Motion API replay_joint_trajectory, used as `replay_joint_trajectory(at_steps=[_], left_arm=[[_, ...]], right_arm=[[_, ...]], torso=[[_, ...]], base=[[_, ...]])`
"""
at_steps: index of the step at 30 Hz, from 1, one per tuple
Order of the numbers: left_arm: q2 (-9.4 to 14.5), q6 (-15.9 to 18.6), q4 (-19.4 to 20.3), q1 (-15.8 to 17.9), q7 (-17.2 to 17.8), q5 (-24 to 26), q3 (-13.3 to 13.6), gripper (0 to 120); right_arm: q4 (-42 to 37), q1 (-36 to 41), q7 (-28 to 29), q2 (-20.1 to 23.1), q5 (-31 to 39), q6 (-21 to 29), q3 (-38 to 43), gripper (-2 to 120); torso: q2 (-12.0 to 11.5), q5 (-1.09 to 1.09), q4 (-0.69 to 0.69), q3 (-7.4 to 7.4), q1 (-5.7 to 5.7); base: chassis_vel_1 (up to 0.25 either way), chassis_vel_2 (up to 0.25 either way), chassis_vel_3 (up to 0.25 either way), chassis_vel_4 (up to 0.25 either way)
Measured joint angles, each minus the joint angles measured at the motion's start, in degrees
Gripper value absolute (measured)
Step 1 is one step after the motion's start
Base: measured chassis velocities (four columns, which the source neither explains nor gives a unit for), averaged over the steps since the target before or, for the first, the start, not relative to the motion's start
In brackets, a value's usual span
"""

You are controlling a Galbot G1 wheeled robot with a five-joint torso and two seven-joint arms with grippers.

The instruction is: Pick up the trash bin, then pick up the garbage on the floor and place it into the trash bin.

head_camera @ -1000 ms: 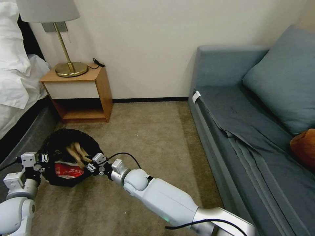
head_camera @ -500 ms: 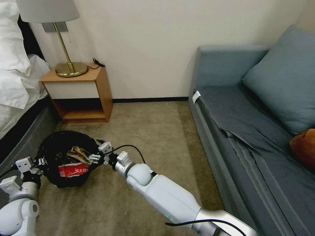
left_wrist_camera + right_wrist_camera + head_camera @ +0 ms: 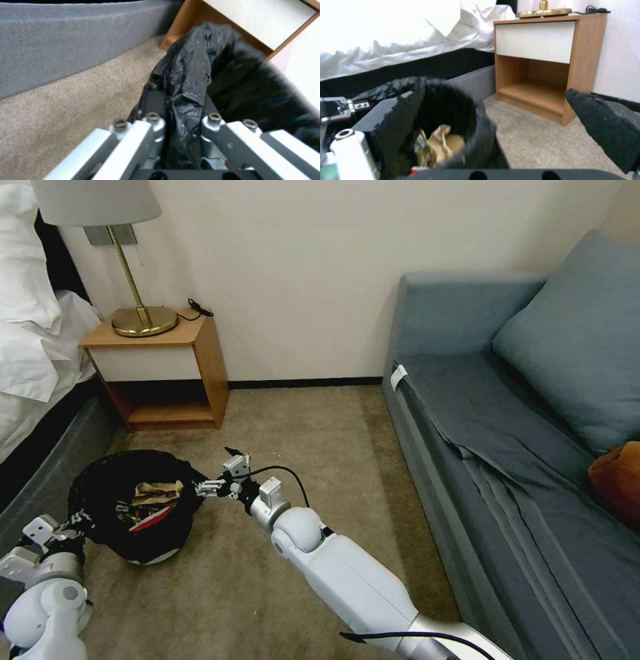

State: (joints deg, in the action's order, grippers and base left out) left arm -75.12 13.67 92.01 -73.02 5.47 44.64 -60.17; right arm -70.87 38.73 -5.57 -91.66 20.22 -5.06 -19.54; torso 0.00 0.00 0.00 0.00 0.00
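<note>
The trash bin [image 3: 110, 493], round and lined with a crinkly black bag, hangs tilted just above the carpet at the lower left. My left gripper [image 3: 75, 519] is shut on its near rim; in the left wrist view the gripper [image 3: 181, 120] pinches the black bag [image 3: 191, 75]. Garbage lies inside: a crumpled tan scrap [image 3: 157, 491] and a red-and-white wrapper [image 3: 151, 519]. My right gripper [image 3: 223, 478] stands open and empty just beside the bin's right rim. In the right wrist view its dark pads [image 3: 603, 125] spread wide before the bin [image 3: 453, 107], with the tan scrap [image 3: 444, 143] inside.
A wooden nightstand [image 3: 167, 373] with a brass lamp [image 3: 137, 317] stands at the wall behind the bin. The bed [image 3: 33, 353] runs along the left, a blue sofa [image 3: 507, 433] along the right with a brown plush [image 3: 617, 480]. Open carpet [image 3: 307, 447] lies between.
My right gripper has drawn back from over the bin to its right side. The tan scrap now lies loose inside. The left arm and bin have shifted slightly lower.
</note>
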Motion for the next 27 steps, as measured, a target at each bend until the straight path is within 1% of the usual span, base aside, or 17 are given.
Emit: replay_joint_trajectory(at_steps=[2, 3, 4, 7, 8, 10, 11, 12, 13, 14, 18, 20, 21, 22, 23, 25, 27], left_arm=[[0.1, 0.0, 0.0, -0.1, 0.0, -0.2, 0.0, 18], [0.2, 0.0, 0.0, -0.3, 0.0, -0.7, -0.2, 26], [0.2, 0.0, 0.0, -0.3, 0.0, -0.7, -0.2, 26], [0.7, -0.6, 0.1, -0.6, -0.2, -3.4, -0.7, 44], [0.7, -0.6, 0.1, -0.6, -0.2, -3.4, -0.7, 44], [0.8, -1.5, 0.5, -0.8, -0.9, -7.3, -1.2, 53], [0.8, -1.5, 0.5, -0.8, -0.9, -7.3, -1.2, 53], [0.9, -2.3, 1.0, -1.0, -1.7, -11.2, -1.7, 61], [0.9, -2.3, 1.0, -1.0, -1.7, -11.2, -1.7, 61], [1.0, -2.8, 1.7, -1.3, -2.3, -14.3, -2.2, 67], [1.3, -3.3, 2.7, -1.6, -3.0, -18.2, -3.1, 76], [1.4, -3.5, 3.7, -1.9, -3.1, -20.1, -3.5, 86], [1.3, -3.5, 5.1, -2.4, -3.3, -21.6, -3.6, 93], [1.3, -3.5, 5.1, -2.4, -3.3, -21.6, -3.6, 93], [0.8, -3.5, 6.7, -2.7, -3.5, -23.7, -3.2, 97], [0.3, -3.5, 7.7, -2.8, -3.7, -25.1, -2.8, 99], [-0.8, -3.5, 9.8, -2.8, -4.0, -27.4, -1.2, 100]], right_arm=[[0.0, 0.0, 0.0, 0.0, 0.0, -0.1, 0.0, 100], [0.0, 0.1, 0.0, 0.0, -0.1, -0.1, -0.1, 100], [0.0, 0.1, 0.0, 0.0, -0.1, -0.1, -0.1, 100], [0.0, 0.4, 0.2, -0.4, -0.2, -0.1, -0.3, 100], [0.0, 0.4, 0.2, -0.4, -0.2, -0.1, -0.3, 100], [0.3, 0.6, 1.0, -0.4, -0.3, -0.2, -0.2, 100], [0.3, 0.6, 1.0, -0.4, -0.3, -0.2, -0.2, 100], [0.5, 0.6, 2.2, -0.5, -0.3, -0.2, 0.0, 100], [0.5, 0.6, 2.2, -0.5, -0.3, -0.2, 0.0, 100], [0.8, 0.6, 3.7, -0.5, -0.3, -0.2, 0.3, 100], [0.9, 0.6, 5.8, -0.5, -0.3, -0.1, 0.9, 100], [0.9, 0.7, 7.1, -0.5, -0.2, 0.0, 1.5, 100], [0.9, 0.7, 8.0, -0.5, -0.2, 0.3, 2.1, 100], [0.9, 0.7, 8.0, -0.5, -0.2, 0.3, 2.1, 100], [0.9, 0.8, 8.8, -0.5, -0.2, 0.7, 2.9, 100], [0.9, 0.9, 9.5, -0.5, -0.2, 1.1, 3.5, 100], [1.1, 1.0, 11.4, -0.5, 0.4, 2.4, 4.8, 100]], torso=[[0.0, 0.00, -0.01, 0.00, 0.00], [0.0, 0.01, 0.00, 0.00, 0.00], [0.0, 0.01, 0.00, 0.00, 0.00], [0.0, 0.00, 0.01, 0.00, 0.00], [0.0, 0.00, 0.01, 0.00, 0.00], [0.0, 0.00, 0.00, 0.00, 0.00], [0.0, 0.00, 0.00, 0.00, 0.00], [0.0, 0.00, -0.01, 0.00, 0.00], [0.0, 0.00, -0.01, 0.00, 0.00], [0.0, 0.00, 0.00, 0.00, 0.00], [0.0, 0.00, 0.00, 0.00, 0.00], [0.0, 0.00, 0.00, 0.00, 0.00], [0.0, 0.00, 0.00, 0.00, 0.00], [0.0, 0.00, 0.00, 0.00, 0.00], [0.0, 0.01, 0.01, 0.00, 0.00], [0.0, 0.01, 0.00, 0.00, 0.00], [0.0, 0.01, 0.00, 0.00, 0.00]], base=[[0.000, 0.000, 0.000, 0.000], [0.000, 0.000, 0.000, 0.000], [0.000, 0.000, 0.000, 0.000], [0.000, 0.000, 0.000, 0.000], [0.000, 0.000, 0.000, 0.000], [0.000, 0.000, 0.000, 0.000], [0.000, 0.000, 0.000, 0.000], [0.000, 0.000, 0.000, 0.000], [0.000, 0.000, 0.000, 0.000], [0.000, 0.000, 0.000, 0.000], [0.000, 0.000, 0.000, 0.000], [0.000, 0.000, 0.000, 0.000], [0.000, 0.000, 0.000, 0.000], [0.000, 0.000, 0.000, 0.000], [0.000, 0.000, 0.000, 0.000], [0.000, 0.000, 0.000, 0.000], [0.000, 0.000, 0.000, 0.000]])
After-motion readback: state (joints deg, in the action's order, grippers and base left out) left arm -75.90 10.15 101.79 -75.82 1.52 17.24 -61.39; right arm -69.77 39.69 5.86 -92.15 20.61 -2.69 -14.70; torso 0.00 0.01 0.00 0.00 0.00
